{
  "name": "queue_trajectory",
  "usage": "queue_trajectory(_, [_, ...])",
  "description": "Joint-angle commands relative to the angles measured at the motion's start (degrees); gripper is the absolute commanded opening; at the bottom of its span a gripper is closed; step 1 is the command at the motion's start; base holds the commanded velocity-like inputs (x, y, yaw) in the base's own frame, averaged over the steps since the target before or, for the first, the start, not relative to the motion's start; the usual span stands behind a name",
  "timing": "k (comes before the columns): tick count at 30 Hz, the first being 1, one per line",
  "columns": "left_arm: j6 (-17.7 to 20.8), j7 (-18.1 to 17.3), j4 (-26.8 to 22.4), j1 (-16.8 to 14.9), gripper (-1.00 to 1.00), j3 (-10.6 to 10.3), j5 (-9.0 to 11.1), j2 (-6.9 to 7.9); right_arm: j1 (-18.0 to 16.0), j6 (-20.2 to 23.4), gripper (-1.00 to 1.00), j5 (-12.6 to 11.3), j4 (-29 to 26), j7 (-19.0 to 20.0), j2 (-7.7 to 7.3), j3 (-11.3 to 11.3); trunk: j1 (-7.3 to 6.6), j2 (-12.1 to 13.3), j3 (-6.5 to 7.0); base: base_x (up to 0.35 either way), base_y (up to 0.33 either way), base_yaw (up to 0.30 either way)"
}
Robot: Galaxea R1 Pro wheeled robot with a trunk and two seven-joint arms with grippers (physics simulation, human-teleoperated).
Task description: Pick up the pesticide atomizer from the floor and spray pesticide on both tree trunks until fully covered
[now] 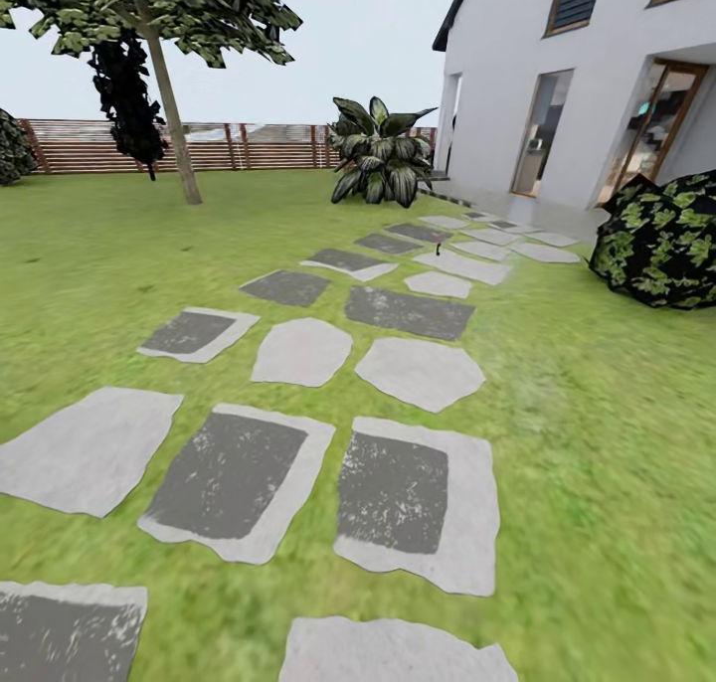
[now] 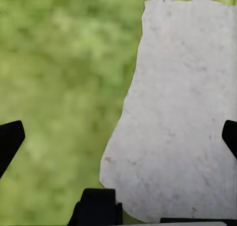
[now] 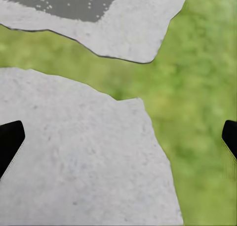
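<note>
Pesticide atomizer (image 1: 438, 249) stands upright on the far stepping stones (image 1: 418, 314). Left gripper (image 2: 118, 137) and right gripper (image 3: 118, 137) fingers spread apart, empty, above paving.

Grey stepping stones (image 1: 298, 352) run across the lawn (image 1: 597, 443) toward the white house (image 1: 597, 76) at far right. A tiny black bottle (image 1: 438, 249) stands far along them. A tree (image 1: 174, 115) rises far left before the fence (image 1: 249, 145).

The pesticide atomizer (image 1: 438, 249), tiny and dark, stands upright far off on the stepping stones (image 1: 459, 264); one tree (image 1: 171, 105) rises by the fence (image 1: 268, 145).
</note>
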Motion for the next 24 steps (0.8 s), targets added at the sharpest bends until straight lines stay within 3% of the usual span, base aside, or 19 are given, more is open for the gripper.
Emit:
queue_trajectory(1, [0.0,0.0,0.0,0.0,1.0,0.0,0.0,0.0,0.0,0.0,1.0,0.0,0.0,0.0,0.0,0.0,0.0,0.0,0.0,0.34,0.0,0.0])
queue_trajectory(24, [0.0,0.0,0.0,0.0,1.0,0.0,0.0,0.0,0.0,0.0,1.0,0.0,0.0,-0.1,0.0,-0.1,0.0,0.0,0.0,0.34,0.0,-0.009])
